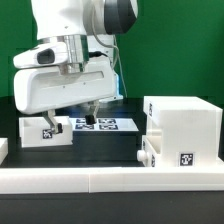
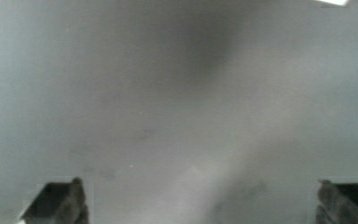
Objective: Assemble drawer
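Observation:
In the exterior view a large white drawer box (image 1: pixel 185 130) with a marker tag stands on the black table at the right, with a small white piece (image 1: pixel 144 156) at its lower left side. A smaller white drawer part (image 1: pixel 45 128) with a tag lies at the left. My gripper (image 1: pixel 90 112) hangs above the table between them, in front of the marker board (image 1: pixel 97 124). In the wrist view my gripper (image 2: pixel 201 205) is open and empty. Its fingertips (image 2: pixel 55 200) stand far apart over a blurred grey surface.
A white ledge (image 1: pixel 100 182) runs along the table's front edge. A green curtain hangs behind. A bit of white shows at one corner of the wrist view (image 2: pixel 345 3); I cannot tell what it is.

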{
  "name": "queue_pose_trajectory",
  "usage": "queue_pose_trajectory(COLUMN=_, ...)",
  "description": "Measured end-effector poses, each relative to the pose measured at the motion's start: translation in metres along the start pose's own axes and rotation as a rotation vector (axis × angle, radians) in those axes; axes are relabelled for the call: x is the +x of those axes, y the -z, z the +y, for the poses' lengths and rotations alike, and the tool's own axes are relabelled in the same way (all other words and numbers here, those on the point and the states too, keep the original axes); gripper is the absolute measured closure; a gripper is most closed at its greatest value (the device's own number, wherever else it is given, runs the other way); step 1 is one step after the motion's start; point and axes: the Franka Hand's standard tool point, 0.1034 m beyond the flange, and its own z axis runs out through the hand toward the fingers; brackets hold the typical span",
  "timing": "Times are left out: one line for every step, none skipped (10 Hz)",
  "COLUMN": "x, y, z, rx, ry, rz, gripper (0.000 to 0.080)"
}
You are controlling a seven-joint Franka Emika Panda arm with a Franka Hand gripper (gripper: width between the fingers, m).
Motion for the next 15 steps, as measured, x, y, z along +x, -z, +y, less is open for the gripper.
queue_pose_trajectory(x=0.000, y=0.000, z=0.000, rx=0.001, ry=-0.041, rz=0.000, gripper=0.0150)
queue_pose_trajectory(x=0.000, y=-0.001, z=-0.001, rx=0.003, ry=-0.106, rz=0.002, gripper=0.0150)
queue_pose_trajectory(x=0.001, y=-0.001, z=-0.001, rx=0.006, ry=-0.167, rz=0.004, gripper=0.0150)
queue_pose_trajectory(x=0.001, y=-0.001, z=-0.002, rx=0.008, ry=-0.238, rz=0.007, gripper=0.0150)
queue_pose_trajectory(x=0.000, y=-0.001, z=-0.002, rx=0.005, ry=-0.303, rz=0.008, gripper=0.0150)
queue_pose_trajectory(x=-0.007, y=0.001, z=0.000, rx=-0.002, ry=-0.310, rz=0.003, gripper=0.0150)
queue_pose_trajectory(x=-0.018, y=0.005, z=0.002, rx=-0.015, ry=-0.322, rz=0.001, gripper=0.0150)
queue_pose_trajectory(x=-0.024, y=0.010, z=-0.002, rx=-0.026, ry=-0.335, rz=0.001, gripper=0.0150)
queue_pose_trajectory(x=-0.029, y=0.014, z=-0.005, rx=-0.040, ry=-0.334, rz=0.007, gripper=0.0150)
queue_pose_trajectory(x=-0.038, y=0.017, z=-0.011, rx=-0.059, ry=-0.339, rz=0.014, gripper=0.0150)
queue_pose_trajectory(x=-0.044, y=0.019, z=-0.017, rx=-0.088, ry=-0.344, rz=0.033, gripper=0.0150)
queue_pose_trajectory(x=-0.053, y=0.019, z=-0.019, rx=-0.089, ry=-0.340, rz=0.026, gripper=0.0150)
queue_pose_trajectory(x=-0.050, y=0.019, z=-0.018, rx=-0.086, ry=-0.340, rz=0.026, gripper=0.0150)
queue_pose_trajectory(x=-0.050, y=0.018, z=-0.018, rx=-0.086, ry=-0.339, rz=0.027, gripper=0.0150)
queue_pose_trajectory(x=-0.050, y=0.018, z=-0.018, rx=-0.086, ry=-0.339, rz=0.026, gripper=0.0150)
